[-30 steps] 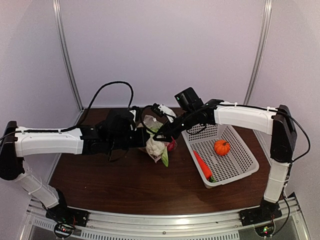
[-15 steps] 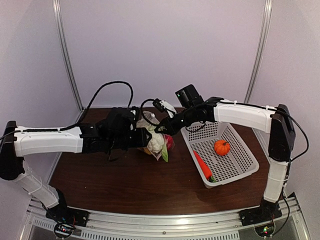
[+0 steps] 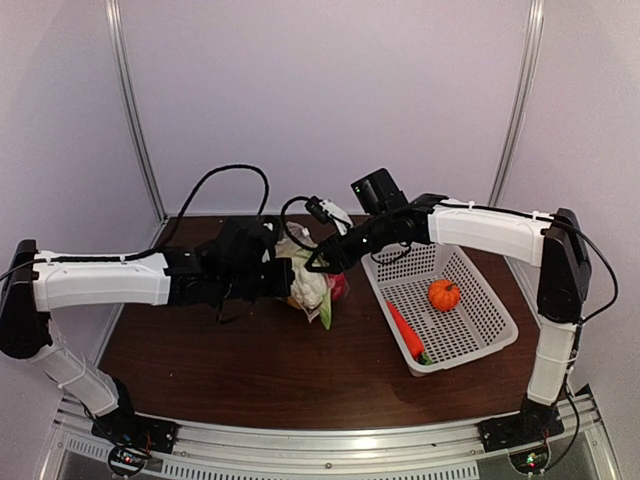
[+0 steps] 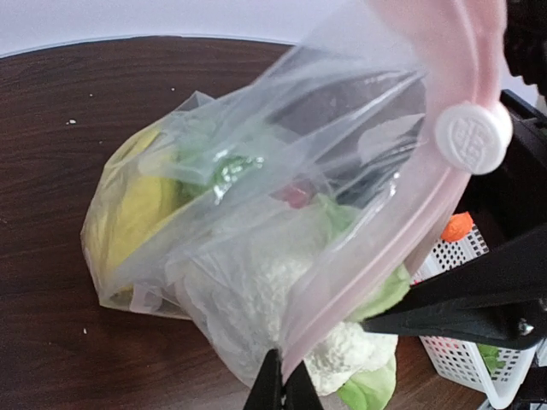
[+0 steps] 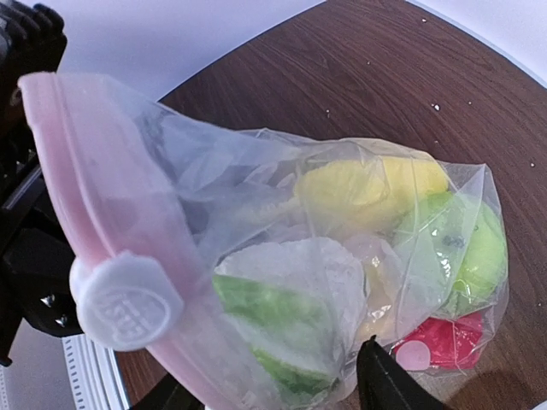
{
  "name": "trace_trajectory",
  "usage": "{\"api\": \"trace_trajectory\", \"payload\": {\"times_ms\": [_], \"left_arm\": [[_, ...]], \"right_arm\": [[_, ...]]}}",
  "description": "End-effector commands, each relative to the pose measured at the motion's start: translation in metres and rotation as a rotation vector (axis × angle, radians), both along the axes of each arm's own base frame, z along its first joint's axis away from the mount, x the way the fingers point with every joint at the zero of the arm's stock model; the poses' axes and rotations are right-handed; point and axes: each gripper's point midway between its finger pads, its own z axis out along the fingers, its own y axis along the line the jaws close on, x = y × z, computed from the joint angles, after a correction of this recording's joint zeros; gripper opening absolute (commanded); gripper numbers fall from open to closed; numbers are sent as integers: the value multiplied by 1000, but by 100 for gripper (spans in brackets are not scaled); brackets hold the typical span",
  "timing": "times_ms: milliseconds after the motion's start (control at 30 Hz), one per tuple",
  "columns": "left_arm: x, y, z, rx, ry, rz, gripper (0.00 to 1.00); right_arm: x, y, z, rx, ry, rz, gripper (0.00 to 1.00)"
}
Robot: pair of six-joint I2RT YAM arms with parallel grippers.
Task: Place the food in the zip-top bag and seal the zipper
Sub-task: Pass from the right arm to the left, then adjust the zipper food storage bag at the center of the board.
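From above, the clear crinkly plastic bag (image 3: 312,283) of toy food (image 3: 310,290) is at nine o'clock of the white perforated basket (image 3: 470,330); in the left wrist view, the left gripper (image 4: 282,389) is pinched on its pink zipper strip (image 4: 376,265), best kept taut; in the right wrist view, I cannot tell how far the right gripper (image 5: 278,384) is open.

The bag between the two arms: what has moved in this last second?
The right gripper rose and drew back from the side of the bag toward its mouth. The left gripper, clamped on the zipper, edged slightly right. The pumpkin and carrot stayed in the basket.
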Motion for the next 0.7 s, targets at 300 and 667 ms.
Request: {"api": "trace_trajectory", "payload": {"times_ms": [300, 667], "left_arm": [[-13, -18, 141, -258, -118, -169, 0], [-16, -32, 128, -231, -124, -291, 0]], "right_arm": [[22, -32, 71, 78, -9, -112, 52], [-19, -39, 80, 141, 78, 15, 49]]}}
